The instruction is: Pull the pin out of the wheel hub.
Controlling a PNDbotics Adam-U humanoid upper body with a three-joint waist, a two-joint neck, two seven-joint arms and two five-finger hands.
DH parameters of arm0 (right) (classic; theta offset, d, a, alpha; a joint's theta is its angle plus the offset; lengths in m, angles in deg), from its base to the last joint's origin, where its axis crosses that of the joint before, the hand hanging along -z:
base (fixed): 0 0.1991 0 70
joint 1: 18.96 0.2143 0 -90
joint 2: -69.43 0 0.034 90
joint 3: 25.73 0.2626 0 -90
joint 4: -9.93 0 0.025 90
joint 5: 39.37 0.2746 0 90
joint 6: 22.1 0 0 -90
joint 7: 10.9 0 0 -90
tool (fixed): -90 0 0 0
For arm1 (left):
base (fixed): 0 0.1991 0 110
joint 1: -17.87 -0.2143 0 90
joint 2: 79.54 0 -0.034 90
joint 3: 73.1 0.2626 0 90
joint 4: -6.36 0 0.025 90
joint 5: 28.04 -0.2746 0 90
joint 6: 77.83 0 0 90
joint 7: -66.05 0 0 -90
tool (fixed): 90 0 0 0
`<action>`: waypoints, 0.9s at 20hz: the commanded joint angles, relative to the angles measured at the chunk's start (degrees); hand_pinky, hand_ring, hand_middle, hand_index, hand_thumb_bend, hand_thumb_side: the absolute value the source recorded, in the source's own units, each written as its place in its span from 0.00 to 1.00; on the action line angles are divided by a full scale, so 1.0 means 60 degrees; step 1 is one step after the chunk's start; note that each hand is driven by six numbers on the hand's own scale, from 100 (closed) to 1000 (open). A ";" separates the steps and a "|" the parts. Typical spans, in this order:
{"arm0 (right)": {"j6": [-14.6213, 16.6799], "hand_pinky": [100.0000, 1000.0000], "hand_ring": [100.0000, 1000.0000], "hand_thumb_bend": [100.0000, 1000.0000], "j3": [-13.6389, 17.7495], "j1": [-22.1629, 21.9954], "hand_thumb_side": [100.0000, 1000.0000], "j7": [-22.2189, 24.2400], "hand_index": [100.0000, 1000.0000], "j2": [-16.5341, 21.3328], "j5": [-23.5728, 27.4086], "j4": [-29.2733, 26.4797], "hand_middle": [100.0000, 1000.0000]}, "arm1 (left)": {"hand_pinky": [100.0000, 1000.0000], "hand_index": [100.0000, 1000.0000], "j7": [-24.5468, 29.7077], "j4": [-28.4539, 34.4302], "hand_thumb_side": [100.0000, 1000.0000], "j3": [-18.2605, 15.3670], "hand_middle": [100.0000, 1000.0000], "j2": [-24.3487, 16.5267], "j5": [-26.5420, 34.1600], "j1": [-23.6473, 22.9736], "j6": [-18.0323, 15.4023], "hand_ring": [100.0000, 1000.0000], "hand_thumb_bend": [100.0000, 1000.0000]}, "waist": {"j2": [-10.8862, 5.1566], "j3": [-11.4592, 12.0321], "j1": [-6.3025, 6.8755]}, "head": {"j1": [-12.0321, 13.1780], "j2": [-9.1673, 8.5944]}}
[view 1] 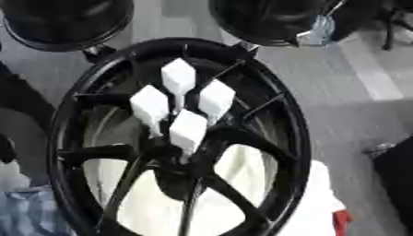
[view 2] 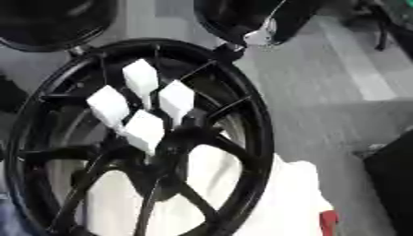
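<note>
Neither hand shows in the two views, so their state cannot be told, while the black wheel hub (view 1: pixel 300 138) lies face-up on a white cloth (view 2: pixel 294 193), probably for steadiness, with white block-headed pins (view 1: pixel 188 130) clustered near its centre, reachable from above.

White cloth (view 2: pixel 282 198) lies under the rim; a red scrap (view 1: pixel 342 220) beside it; grey floor (view 1: pixel 339 92).

No readable text, labels, brands or numbers anywhere. The white pin heads (view 1: pixel 184 103) on the black wheel hub (view 1: pixel 274 115) are blank; the hub's rim and spokes show no legible markings.
</note>
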 commanded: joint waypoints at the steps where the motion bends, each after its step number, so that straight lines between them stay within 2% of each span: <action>1: 0.0081 0.87 0.81 0.07 -0.0078 0.0289 0.47 0.0129 0.79 -0.0031 -0.0094 0.0243 0.72 | 0.78 0.84 0.0012 0.0172 0.84 -0.0026 0.67 -0.0363 -0.0038 0.0165 -0.0007 0.78 0.00 | -0.0140 0.0033 -0.0001 | -0.0054 0.0047; 7: 0.0140 0.87 0.83 0.14 -0.0485 0.0512 0.53 0.0294 0.82 -0.0455 -0.0339 0.0821 0.74 | 0.78 0.84 0.0033 0.0144 0.84 -0.0004 0.67 -0.0370 -0.0056 0.0156 -0.0001 0.78 0.00 | -0.0121 0.0076 -0.0065 | -0.0105 0.0047; 13: 0.0111 0.87 0.84 0.17 -0.0750 0.0556 0.55 0.0361 0.83 -0.0647 -0.0370 0.1162 0.76 | 0.78 0.84 0.0040 0.0129 0.84 0.0010 0.67 -0.0392 -0.0076 0.0135 0.0002 0.78 0.00 | -0.0156 0.0066 -0.0133 | -0.0098 0.0047; 16: 0.0170 0.87 0.85 0.21 -0.0889 0.0540 0.53 0.0402 0.83 -0.0686 -0.0271 0.1183 0.77 | 0.78 0.84 0.0053 0.0116 0.84 0.0024 0.67 -0.0394 -0.0089 0.0125 0.0008 0.78 0.00 | -0.0178 0.0066 -0.0151 | -0.0089 0.0047; 18: 0.0250 0.88 0.85 0.24 -0.0992 0.0507 0.48 0.0406 0.83 -0.0693 -0.0119 0.1184 0.76 | 0.78 0.84 0.0056 0.0103 0.84 0.0027 0.67 -0.0384 -0.0093 0.0124 0.0012 0.78 0.00 | -0.0193 0.0069 -0.0162 | -0.0093 0.0047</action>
